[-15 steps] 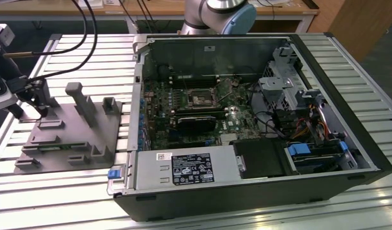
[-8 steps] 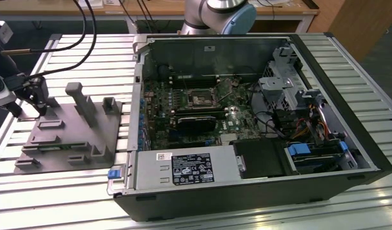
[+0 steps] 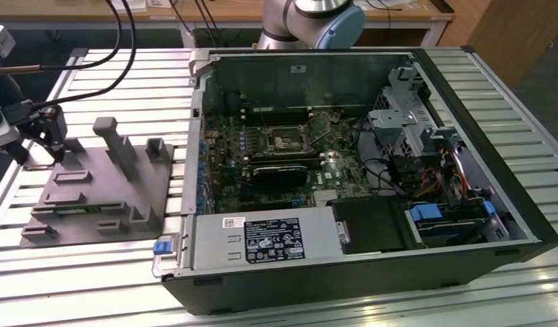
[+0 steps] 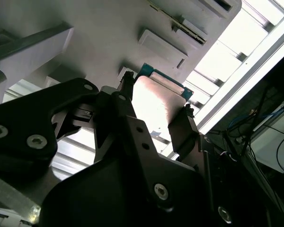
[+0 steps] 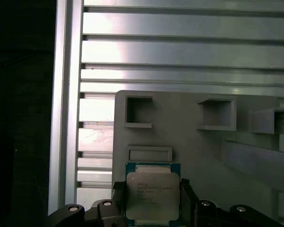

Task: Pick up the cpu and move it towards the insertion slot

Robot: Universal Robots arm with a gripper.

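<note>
The cpu (image 5: 152, 195), a flat silvery square chip on a green edge, sits between my gripper's two black fingers (image 5: 186, 196) in both wrist views, and it glares bright in the second wrist view (image 4: 154, 106). My gripper (image 3: 44, 146) is at the exterior view's far left, over the back corner of the grey fixture plate (image 3: 88, 197). The fingers press against opposite sides of the chip, which stays close over the plate. The insertion slot (image 3: 285, 142), a small square socket with a silver frame, lies inside the open computer case, far to the exterior view's right of my gripper.
The open computer case (image 3: 497, 204) fills the middle and right of the slatted metal table (image 3: 97, 286). A black card (image 3: 279, 176) and a power supply (image 3: 260, 240) lie below the socket. Grey fixture blocks (image 3: 110, 139) rise from the plate. Cables (image 3: 110, 48) trail behind my gripper.
</note>
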